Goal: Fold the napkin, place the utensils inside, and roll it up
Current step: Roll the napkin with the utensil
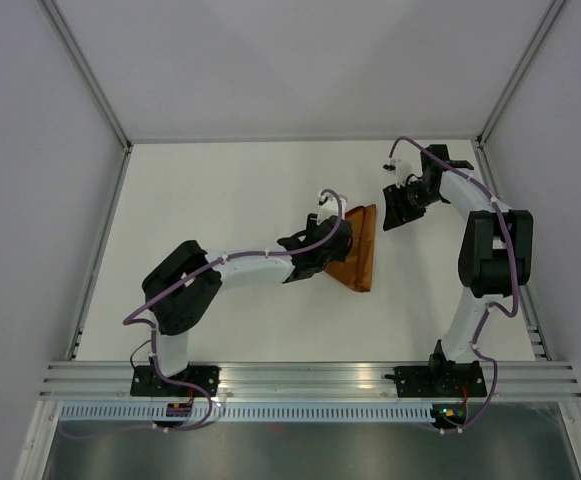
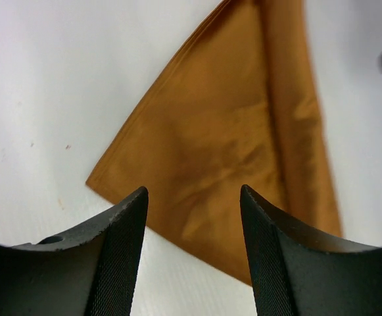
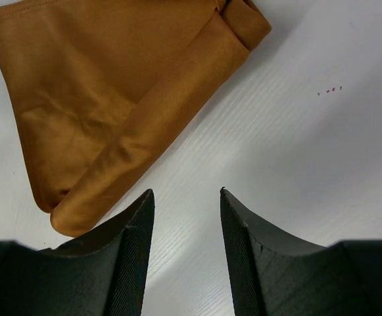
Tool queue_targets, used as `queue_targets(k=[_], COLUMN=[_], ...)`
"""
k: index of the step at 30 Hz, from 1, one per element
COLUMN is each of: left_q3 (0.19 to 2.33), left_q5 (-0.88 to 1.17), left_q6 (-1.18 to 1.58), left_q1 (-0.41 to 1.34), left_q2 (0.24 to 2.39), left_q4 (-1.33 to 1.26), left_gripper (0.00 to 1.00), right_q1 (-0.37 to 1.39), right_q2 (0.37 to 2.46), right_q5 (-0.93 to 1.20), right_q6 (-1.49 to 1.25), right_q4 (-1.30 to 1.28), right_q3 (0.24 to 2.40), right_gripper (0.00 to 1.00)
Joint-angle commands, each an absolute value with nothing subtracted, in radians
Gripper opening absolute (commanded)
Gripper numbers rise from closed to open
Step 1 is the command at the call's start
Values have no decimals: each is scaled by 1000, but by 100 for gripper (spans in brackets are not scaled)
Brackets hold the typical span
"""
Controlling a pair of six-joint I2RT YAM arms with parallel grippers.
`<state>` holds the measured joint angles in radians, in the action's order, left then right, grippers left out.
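The napkin [image 2: 237, 131] lies flat on the table right in front of the left gripper [image 2: 194, 194]. This gripper's two black fingers [image 2: 121, 250] are spread apart, and nothing is pinched between them. The near edge of the orange cloth runs across the gap between the two tips. From there the cloth reaches away from the gripper and gets narrower toward its far end. One pointed corner sticks out to the left of the fingers. Down the right side of the cloth there is a long folded strip.

From above, the left gripper [image 1: 318, 258] hangs over one edge of the napkin [image 1: 360, 258], so the cloth looks like a small folded triangle on the white table [image 1: 220, 190].

The right gripper [image 3: 187, 194] is spread apart too, and only bare table shows between its fingers [image 3: 128, 263]. The napkin [image 3: 112, 99] lies ahead of it and off to the left. A thick, puffy fold runs along the side closest to this gripper. The rounded end of that fold is near the left finger. From above, the right gripper [image 1: 402, 210] sits just beside the far corner of the cloth, with a little gap between them.
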<state>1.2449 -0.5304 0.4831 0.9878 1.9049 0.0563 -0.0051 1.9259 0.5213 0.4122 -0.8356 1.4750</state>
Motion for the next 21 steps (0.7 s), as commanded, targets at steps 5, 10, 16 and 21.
queue_targets(k=[5,10,16,21], left_q3=[1493,1692,1930,1986], left_q5=[-518,-644,-851,-1008], left_q6=[321,316,321,273], left_q1=[1080,1140,1177,1197], left_q2=[1974,2164,2339,2382], left_q4=[3,139,277,291], left_gripper=[64,65,66,67], right_q1=[-40,-123,-201,-230], right_q2=[1985,1991,2000,1999], right_q5=[509,529,555,557], right_q6=[333,282,308,334], right_q4=[-787,-775,-810,-813], right_q3=[1586,1654,1674,1632], right_gripper=[51,51,51,51])
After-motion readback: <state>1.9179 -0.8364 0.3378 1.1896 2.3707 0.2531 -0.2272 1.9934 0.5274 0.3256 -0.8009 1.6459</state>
